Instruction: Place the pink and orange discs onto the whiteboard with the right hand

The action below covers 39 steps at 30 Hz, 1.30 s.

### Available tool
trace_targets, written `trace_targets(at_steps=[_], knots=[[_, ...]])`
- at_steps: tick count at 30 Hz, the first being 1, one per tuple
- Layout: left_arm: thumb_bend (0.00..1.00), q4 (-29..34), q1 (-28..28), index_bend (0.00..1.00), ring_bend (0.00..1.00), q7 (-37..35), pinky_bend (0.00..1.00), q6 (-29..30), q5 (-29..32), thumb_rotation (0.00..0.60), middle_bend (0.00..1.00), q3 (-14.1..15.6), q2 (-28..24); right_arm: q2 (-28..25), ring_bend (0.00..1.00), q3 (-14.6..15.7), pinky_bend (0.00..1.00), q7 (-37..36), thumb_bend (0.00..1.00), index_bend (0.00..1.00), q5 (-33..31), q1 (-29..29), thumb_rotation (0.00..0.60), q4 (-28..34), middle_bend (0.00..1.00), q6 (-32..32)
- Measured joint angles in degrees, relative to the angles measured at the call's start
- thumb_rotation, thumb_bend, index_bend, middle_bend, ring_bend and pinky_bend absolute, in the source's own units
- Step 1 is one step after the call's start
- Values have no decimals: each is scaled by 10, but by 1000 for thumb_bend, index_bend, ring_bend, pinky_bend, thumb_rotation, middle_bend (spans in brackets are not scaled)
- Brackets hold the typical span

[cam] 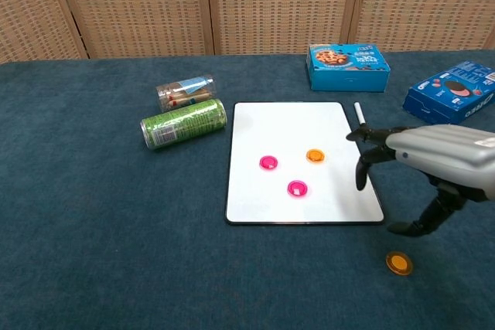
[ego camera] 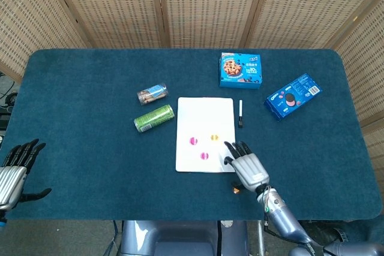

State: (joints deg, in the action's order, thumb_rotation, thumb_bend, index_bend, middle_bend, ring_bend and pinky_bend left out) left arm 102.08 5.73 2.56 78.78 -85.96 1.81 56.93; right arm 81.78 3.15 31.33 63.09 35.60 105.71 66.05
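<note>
The whiteboard (ego camera: 204,112) (cam: 298,125) lies flat mid-table. On it rest two pink discs (cam: 268,162) (cam: 297,188) (ego camera: 193,141) (ego camera: 204,155) and one orange disc (cam: 315,155) (ego camera: 214,138). A second orange disc (cam: 399,263) (ego camera: 236,190) lies on the cloth off the board's near right corner. My right hand (cam: 421,168) (ego camera: 247,164) hovers over the board's right edge, above that loose disc, fingers spread and holding nothing. My left hand (ego camera: 15,166) stays at the table's near left edge, fingers apart and empty.
A green can (cam: 183,123) and a clear jar (cam: 186,91) lie left of the board. A marker (cam: 359,113) sits along its right side. Two blue cookie boxes (cam: 347,66) (cam: 452,89) stand at the back right.
</note>
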Motion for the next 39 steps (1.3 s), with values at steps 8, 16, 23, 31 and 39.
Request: trace_targets(at_steps=[8,16,23,31,39], knots=[[0,1,-1,0,0,9,0,1,0,600,0,1,4,-6,0,38,0,-59,311,369,78,-39,600,-37,0,-10],[0,1,-1,0,0,9,0,2,1,600,0,0,4,17,0,36,0,-65,309,383,84,-50,600,-65,0,-31],[0,1,-1,0,0,8,0,2,1,600,0,0,4,29,0,30,0,-70,311,390,93,-59,600,-81,0,-37],[0,1,-1,0,0,10,0,1,3,600,0,0,5,38,0,24,0,-74,311,404,104,-67,600,-100,0,-42],[0,2,-1,0,0,14,0,1,4,600,0,0,6,44,0,19,0,-76,314,405,116,-73,600,-111,0,-46]])
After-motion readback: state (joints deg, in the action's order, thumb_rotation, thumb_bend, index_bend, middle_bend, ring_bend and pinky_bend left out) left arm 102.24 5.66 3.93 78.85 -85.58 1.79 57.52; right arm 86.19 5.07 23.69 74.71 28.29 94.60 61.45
